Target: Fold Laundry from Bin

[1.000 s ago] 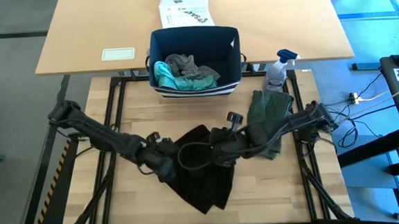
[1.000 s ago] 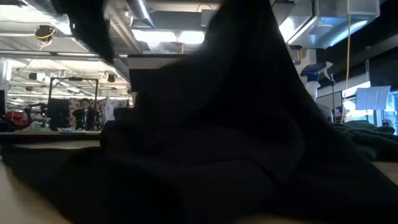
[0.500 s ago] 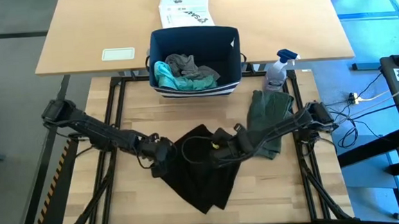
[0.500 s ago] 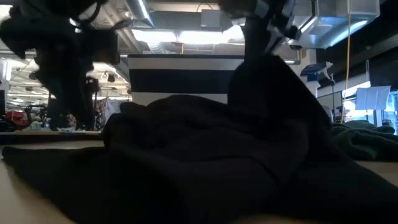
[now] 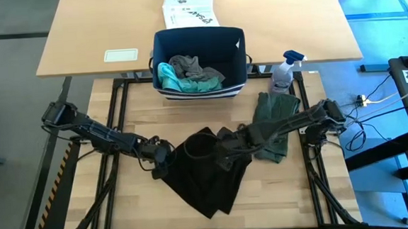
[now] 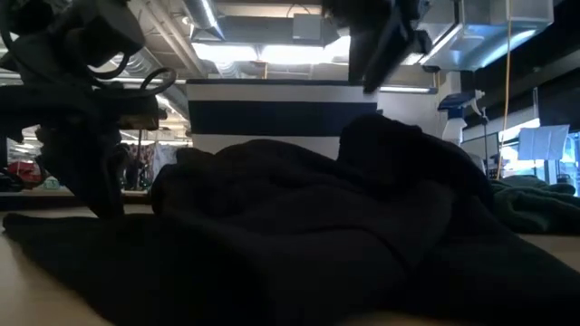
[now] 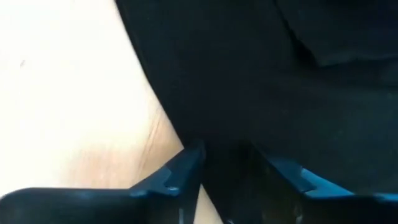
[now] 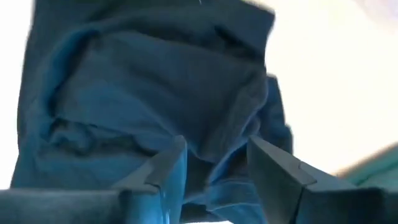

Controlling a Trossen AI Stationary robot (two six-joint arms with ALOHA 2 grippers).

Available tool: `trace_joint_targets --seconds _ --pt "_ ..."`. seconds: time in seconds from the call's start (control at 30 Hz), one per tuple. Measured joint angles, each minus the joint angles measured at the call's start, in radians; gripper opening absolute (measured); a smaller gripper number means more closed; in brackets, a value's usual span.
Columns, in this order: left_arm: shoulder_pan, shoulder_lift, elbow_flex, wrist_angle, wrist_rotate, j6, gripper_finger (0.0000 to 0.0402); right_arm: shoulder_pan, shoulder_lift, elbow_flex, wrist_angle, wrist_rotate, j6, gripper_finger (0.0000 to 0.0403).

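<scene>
A black T-shirt (image 5: 204,171) is lying crumpled mid-counter (image 5: 139,211) — the left claw (image 5: 161,154) is closing on its left edge, the right claw (image 5: 224,150) is hovering parted above a raised fold. An olive-green piece (image 5: 275,114) is resting right of it; the bin (image 5: 199,61) is sitting beyond.

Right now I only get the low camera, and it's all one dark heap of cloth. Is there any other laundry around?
Observer: Yes. From above, a blue bin behind the black shirt holds a teal piece and a grey piece.
Operator: Anything else on the table?
Observer: A green garment lies to the shirt's right, near a spray bottle.
Operator: Is the right hand holding the shirt?
Observer: No. Its wrist camera shows the right hand open over the cloth.
</scene>
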Motion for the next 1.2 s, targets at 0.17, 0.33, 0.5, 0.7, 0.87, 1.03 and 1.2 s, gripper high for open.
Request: trace_joint_targets --seconds 0.17,0.33,0.5,0.7,0.87,1.03,1.2 --pt "0.003 0.002 -0.002 0.005 -0.017 -0.023 0.0042 0.055 -0.016 -0.003 0.002 0.159 -0.125 0.0176" --pt "0.005 0.0 0.003 0.04 0.052 -0.058 0.0005 0.086 -0.017 -0.052 -0.021 0.213 -0.151 0.0169" --pt "0.001 -0.048 0.101 -0.063 0.126 -0.056 0.0002 0.11 -0.069 -0.045 -0.075 0.206 -0.109 0.0159" --pt "0.002 -0.182 0.274 -0.277 -0.005 0.006 0.0001 0.118 -0.211 -0.043 -0.112 0.28 -0.079 0.0147" --pt "-0.006 -0.289 0.424 -0.37 -0.203 0.12 0.0001 0.116 -0.267 -0.089 -0.105 0.33 -0.064 0.0145" --pt "-0.029 -0.37 0.561 -0.359 -0.345 0.252 0.0 0.116 -0.256 -0.182 -0.029 0.266 0.052 0.0145" --pt "-0.038 -0.406 0.625 -0.35 -0.431 0.339 0.0 0.116 -0.242 -0.352 0.177 0.087 0.058 0.0145"
